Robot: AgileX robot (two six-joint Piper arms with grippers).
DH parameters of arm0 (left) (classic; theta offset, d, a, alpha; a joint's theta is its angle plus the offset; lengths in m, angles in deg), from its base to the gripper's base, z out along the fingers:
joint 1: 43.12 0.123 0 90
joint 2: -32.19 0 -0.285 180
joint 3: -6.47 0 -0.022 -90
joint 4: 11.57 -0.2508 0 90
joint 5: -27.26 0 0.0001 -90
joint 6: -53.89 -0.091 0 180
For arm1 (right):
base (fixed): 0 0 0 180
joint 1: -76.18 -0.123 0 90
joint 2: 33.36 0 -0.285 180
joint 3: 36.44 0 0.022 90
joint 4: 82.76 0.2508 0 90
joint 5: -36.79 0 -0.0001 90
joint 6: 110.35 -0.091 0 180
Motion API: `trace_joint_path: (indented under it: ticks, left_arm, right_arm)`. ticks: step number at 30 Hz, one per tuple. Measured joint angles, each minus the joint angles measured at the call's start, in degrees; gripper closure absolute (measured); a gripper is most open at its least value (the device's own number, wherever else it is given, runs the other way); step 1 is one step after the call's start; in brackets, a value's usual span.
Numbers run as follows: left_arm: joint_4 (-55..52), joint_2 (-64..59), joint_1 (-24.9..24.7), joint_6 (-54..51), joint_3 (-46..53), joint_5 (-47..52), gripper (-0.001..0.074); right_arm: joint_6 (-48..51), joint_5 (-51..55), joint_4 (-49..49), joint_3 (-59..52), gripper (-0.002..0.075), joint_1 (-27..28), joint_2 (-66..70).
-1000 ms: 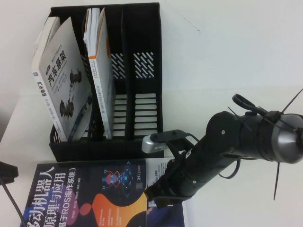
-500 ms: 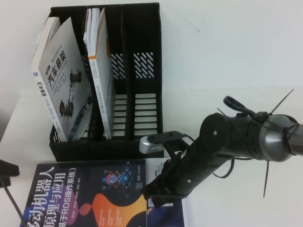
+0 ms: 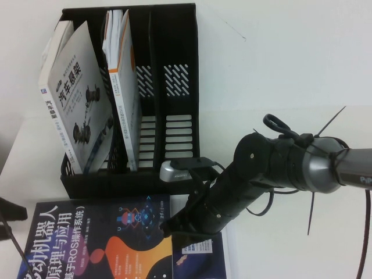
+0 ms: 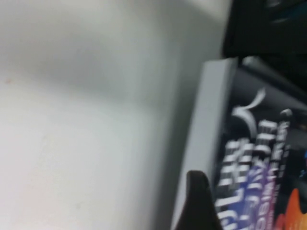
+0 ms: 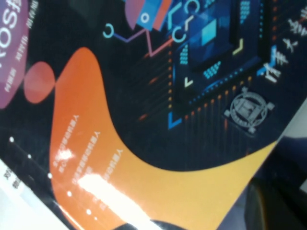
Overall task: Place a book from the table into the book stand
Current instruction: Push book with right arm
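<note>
The book [image 3: 104, 244], dark with white Chinese title and an orange shape, lies flat on the table [image 3: 290, 70] at the near left, in front of the book stand [image 3: 174, 35]. My right gripper [image 3: 181, 228] is low over the book's right part; it hides a little of that edge. The book's cover [image 5: 144, 96] fills the right wrist view from close up. My left gripper [image 3: 9, 210] shows only as a black piece at the far left, beside the book's left edge. In the left wrist view one black finger [image 4: 197, 201] stands at the book's pale edge [image 4: 206, 120], the jaws wide.
In the stand's left slots lean a grey car-chassis book [image 3: 75, 99] and a pale book [image 3: 119, 75]. Its rightmost slot holds nothing. White table stretches to the right of the stand.
My right arm has swung left and slightly farther away, and the book has slid a little to the left with it. The left gripper's black piece has dropped slightly.
</note>
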Motion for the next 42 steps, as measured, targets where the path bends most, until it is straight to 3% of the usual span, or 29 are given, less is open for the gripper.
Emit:
trace_joint_path:
  ticks: [15, 22, 33, 36, 40, 42]
  left_arm:
    - [6.2, -13.9, 3.9, -3.9, -0.4, 4.6, 0.0288]
    - [6.3, -14.4, 3.9, -6.6, -0.4, 4.6, 0.0288]
    - [4.9, -14.5, -0.8, -10.4, -0.8, 3.8, 0.0295]
    - [4.1, -14.5, -0.9, -10.5, -0.8, 3.3, 0.0368]
    - [3.9, -14.5, -0.9, -10.5, -1.1, 4.6, 0.0571]
    - [3.8, -14.4, -0.9, -9.7, -1.2, 5.1, 0.0605]
  right_arm:
    - [1.3, 0.8, 0.6, 0.1, 0.0726, 0.0, 0.6]
    - [6.9, 0.8, 8.2, 0.2, 0.0726, 0.0, 2.3]
    - [10.2, 1.2, 13.3, 0.6, 0.0727, 0.0, 3.6]
    - [10.3, 1.2, 13.3, 0.6, 0.0727, 0.0, 3.6]
    - [10.3, 1.4, 13.3, 0.6, 0.0727, 0.1, 3.6]
    - [10.3, 1.4, 12.9, 0.6, 0.0727, 0.1, 3.6]
